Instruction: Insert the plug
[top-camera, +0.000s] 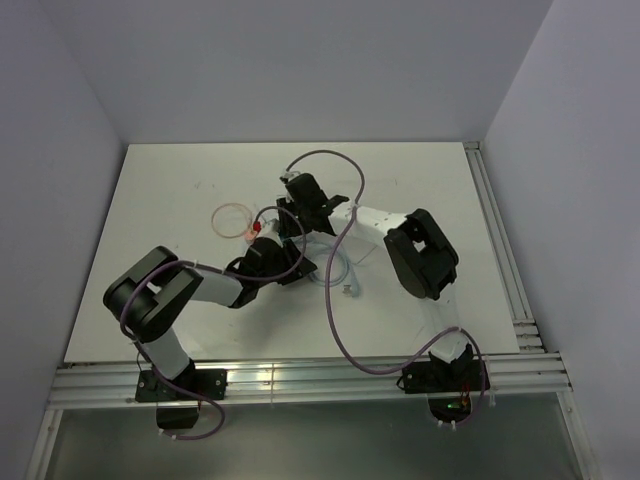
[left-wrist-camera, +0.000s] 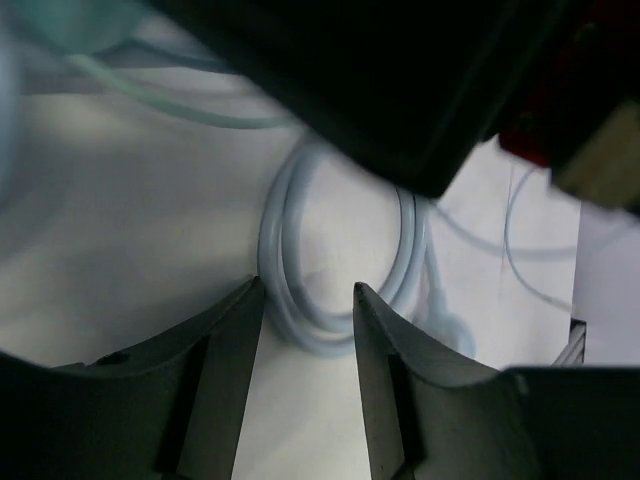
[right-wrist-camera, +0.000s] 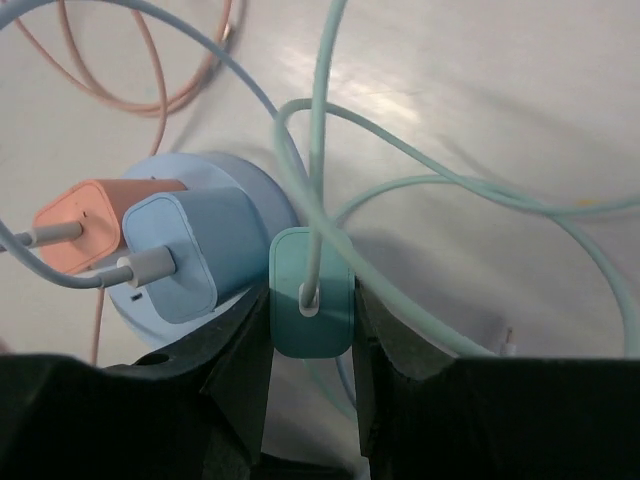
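The teal plug (right-wrist-camera: 311, 300) is a small block with rounded corners, pinched between the fingers of the right gripper (right-wrist-camera: 311, 318). Its pale teal cable (right-wrist-camera: 318, 150) leaves the end facing the wrist camera and loops away. It sits right at the edge of the round light-blue hub (right-wrist-camera: 245, 175), just beside a blue plug (right-wrist-camera: 190, 250) and an orange plug (right-wrist-camera: 80, 222) that sit on the hub, each with its own cable attached.

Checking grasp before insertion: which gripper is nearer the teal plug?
Right. The right gripper is shut on the teal plug, beside the round blue hub. The left gripper hovers open over a coiled pale cable.
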